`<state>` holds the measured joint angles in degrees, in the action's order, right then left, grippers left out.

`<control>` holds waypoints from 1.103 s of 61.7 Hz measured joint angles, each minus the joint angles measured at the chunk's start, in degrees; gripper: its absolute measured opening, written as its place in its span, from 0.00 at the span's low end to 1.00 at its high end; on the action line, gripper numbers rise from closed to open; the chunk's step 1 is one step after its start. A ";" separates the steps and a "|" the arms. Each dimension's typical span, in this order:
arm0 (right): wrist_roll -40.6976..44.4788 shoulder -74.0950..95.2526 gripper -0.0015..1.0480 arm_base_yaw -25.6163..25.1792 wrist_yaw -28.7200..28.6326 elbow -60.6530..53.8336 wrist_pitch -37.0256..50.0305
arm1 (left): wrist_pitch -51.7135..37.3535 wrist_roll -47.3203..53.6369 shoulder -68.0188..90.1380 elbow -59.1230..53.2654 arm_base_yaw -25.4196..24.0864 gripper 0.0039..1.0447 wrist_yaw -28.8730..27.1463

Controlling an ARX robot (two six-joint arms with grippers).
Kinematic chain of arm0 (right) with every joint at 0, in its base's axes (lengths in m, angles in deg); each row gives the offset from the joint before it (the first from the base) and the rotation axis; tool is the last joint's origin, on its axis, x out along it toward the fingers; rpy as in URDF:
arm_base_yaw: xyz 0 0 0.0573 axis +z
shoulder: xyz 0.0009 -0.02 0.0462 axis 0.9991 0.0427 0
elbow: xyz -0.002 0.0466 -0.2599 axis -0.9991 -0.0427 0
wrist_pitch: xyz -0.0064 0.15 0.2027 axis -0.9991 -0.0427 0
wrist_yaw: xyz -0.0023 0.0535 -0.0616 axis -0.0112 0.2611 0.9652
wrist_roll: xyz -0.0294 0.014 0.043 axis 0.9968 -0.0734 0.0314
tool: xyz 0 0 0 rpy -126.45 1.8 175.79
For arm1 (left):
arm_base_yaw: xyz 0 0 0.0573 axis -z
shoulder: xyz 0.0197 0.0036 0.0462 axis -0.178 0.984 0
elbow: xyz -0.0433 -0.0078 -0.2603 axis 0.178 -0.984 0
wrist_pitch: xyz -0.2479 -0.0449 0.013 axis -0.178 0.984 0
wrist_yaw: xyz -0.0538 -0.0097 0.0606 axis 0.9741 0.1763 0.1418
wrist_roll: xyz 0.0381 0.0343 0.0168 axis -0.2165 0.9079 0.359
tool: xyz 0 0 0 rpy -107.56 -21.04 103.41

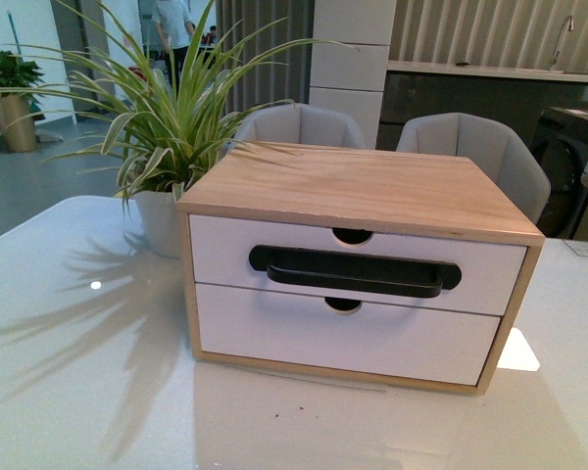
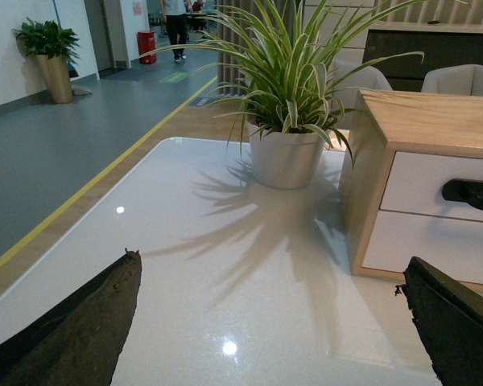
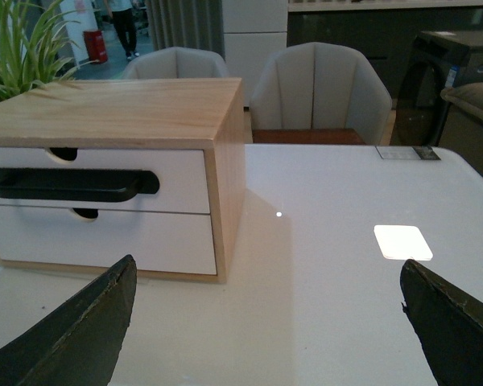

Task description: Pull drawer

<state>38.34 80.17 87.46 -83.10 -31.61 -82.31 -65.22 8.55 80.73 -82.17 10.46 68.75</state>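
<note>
My right claw (image 3: 267, 261) and left claw (image 2: 271, 257) gaped wide, and the drawer (image 3: 177, 181), handle (image 3: 68, 184) running sideways, lay middle left in the right wrist view, probably nearer that claw.

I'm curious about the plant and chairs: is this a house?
Probably an office or showroom lounge, not a house: a long hallway with a yellow line, a person far off, grey chairs by a white table.
</note>
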 joint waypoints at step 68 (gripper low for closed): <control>0.00 0.00 0.91 0.00 0.02 0.00 0.00 | 0.00 0.00 0.00 0.00 0.00 0.93 0.00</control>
<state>38.34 80.17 87.46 -83.07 -31.61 -82.31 -65.22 8.55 80.73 -82.17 10.46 68.75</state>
